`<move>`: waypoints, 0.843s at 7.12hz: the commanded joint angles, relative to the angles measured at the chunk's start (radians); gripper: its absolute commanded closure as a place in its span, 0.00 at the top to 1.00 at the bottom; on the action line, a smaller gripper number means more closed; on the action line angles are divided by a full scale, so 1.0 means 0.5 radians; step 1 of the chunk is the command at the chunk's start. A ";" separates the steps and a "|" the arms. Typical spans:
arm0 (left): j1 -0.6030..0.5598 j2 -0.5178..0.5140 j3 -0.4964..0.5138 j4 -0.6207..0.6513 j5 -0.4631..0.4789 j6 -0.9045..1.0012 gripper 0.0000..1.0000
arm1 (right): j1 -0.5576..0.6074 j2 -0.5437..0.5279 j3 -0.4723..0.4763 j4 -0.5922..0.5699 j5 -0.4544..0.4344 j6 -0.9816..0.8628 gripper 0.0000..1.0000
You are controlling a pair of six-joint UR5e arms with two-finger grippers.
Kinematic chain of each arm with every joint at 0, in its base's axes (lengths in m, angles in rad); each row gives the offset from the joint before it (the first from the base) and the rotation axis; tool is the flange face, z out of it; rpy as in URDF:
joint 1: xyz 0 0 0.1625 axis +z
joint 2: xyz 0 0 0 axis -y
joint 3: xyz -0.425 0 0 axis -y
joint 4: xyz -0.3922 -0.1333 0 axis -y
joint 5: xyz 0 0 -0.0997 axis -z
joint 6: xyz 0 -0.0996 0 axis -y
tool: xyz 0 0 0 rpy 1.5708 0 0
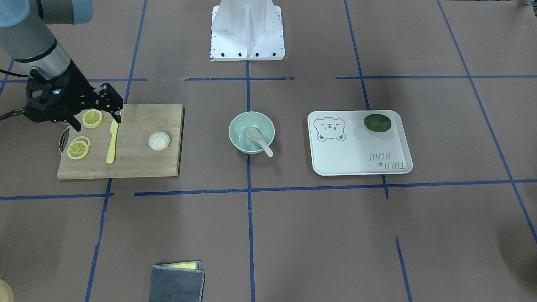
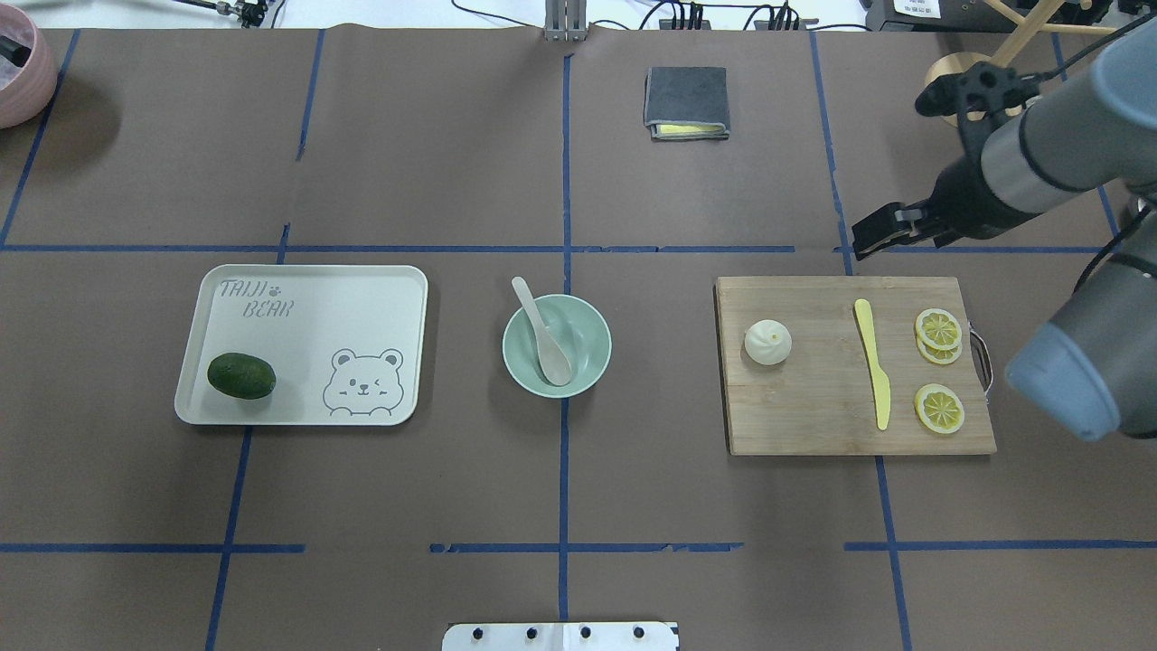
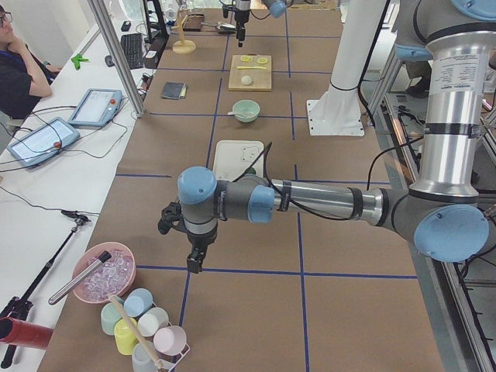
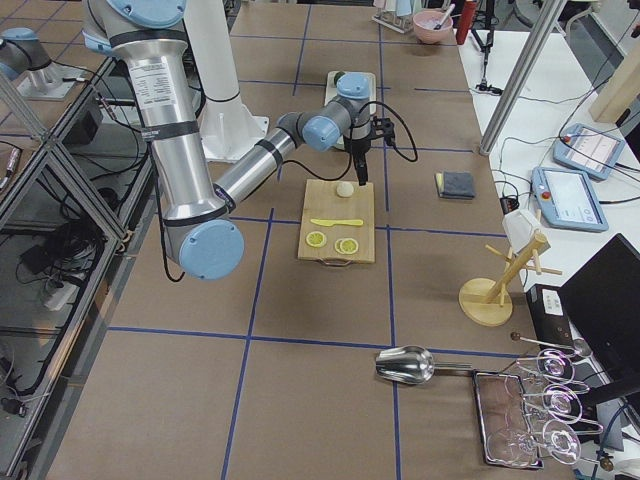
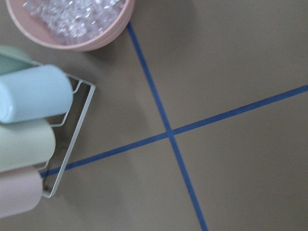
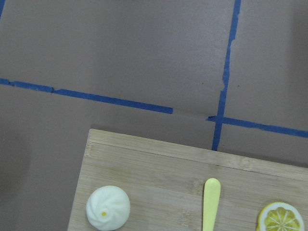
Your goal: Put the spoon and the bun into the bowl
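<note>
The off-white spoon [image 1: 259,140] lies in the mint-green bowl [image 1: 238,124] at the table's middle, its handle over the rim. It shows the same way in the overhead view, spoon [image 2: 542,330] in bowl [image 2: 592,353]. The white pleated bun [image 1: 159,141] [image 2: 768,343] [image 6: 108,208] sits on the wooden cutting board [image 1: 138,165]. My right gripper [image 1: 98,123] [image 2: 870,235] hangs open and empty above the board's far edge, between the bun and the knife. My left gripper [image 3: 195,262] shows only in the exterior left view, far from the bowl; I cannot tell if it is open.
A yellow plastic knife [image 2: 873,362] and lemon slices [image 2: 938,407] share the board. A white bear tray [image 2: 298,298] holds a dark green fruit [image 2: 241,375]. A folded grey cloth [image 2: 687,101] lies beyond the bowl. A pink bowl of ice [image 5: 72,24] and racked cups [image 5: 29,96] are under the left wrist.
</note>
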 commanded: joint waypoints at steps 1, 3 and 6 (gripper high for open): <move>-0.038 0.067 0.005 -0.007 -0.128 0.000 1.00 | -0.297 0.038 -0.102 0.159 -0.272 0.205 1.00; -0.038 0.067 0.002 -0.010 -0.131 0.000 1.00 | -0.427 0.163 -0.244 0.191 -0.410 0.248 0.89; -0.038 0.064 -0.001 -0.014 -0.131 0.003 1.00 | -0.449 0.170 -0.354 0.191 -0.441 0.233 0.77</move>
